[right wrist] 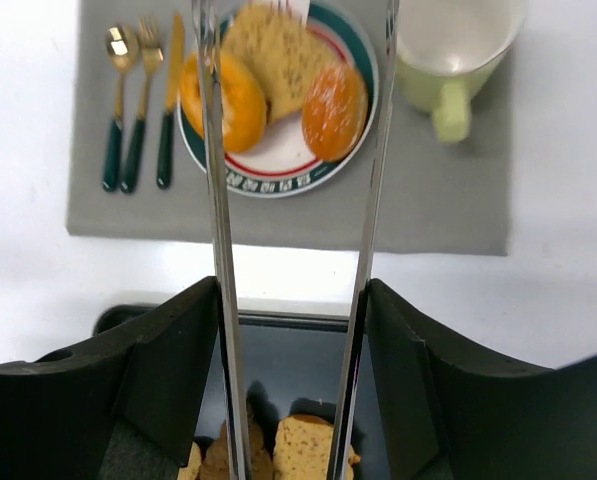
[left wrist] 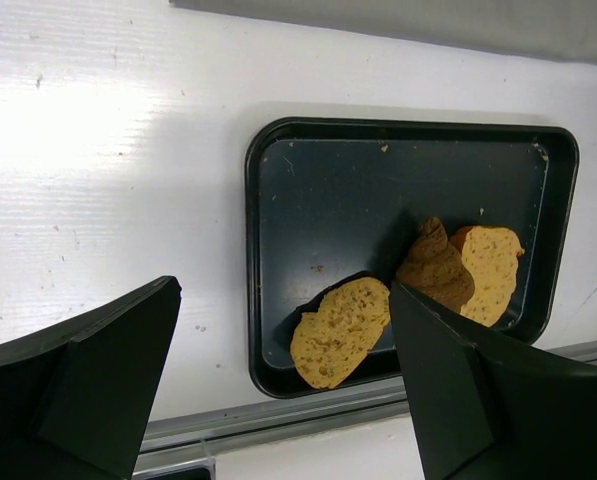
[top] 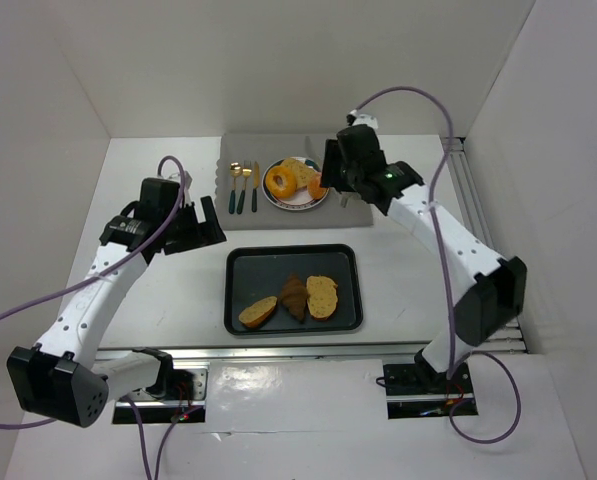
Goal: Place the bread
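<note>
Overhead, a white surface point(top: 388, 285) carries two robot arms. At left, the left gripper point(top: 204, 222) hangs above bare surface with its fingers spread wide, holding nothing. Its wrist view looks down between them onto a black rectangular metal tray point(left wrist: 308, 200).

Three bread pieces lie on the tray's near half: a seeded oval slice point(left wrist: 340, 330), a brown croissant point(left wrist: 436, 268) just beside it, and a second seeded slice point(left wrist: 490, 270) resting against the croissant.

Beyond the tray lies a grey rectangular placemat point(top: 248, 222). On its left end, a gold spoon, fork and knife with dark green handles point(top: 243, 190) lie side by side. Just right of them sits a round white plate with a green and red rim point(top: 296, 207). It bears an orange ring-shaped bagel point(top: 280, 181), a seeded bread slice point(top: 300, 169) and a round orange bun point(top: 318, 186).

At right, the right gripper point(top: 334, 182) grips silver metal tongs point(right wrist: 218, 200), one arm against each finger. The tongs stand parted and reach over the plate. Their tips are blurred above the slice, so contact cannot be told. A pale green mug point(right wrist: 458, 50) stands on the placemat right of the plate.
</note>
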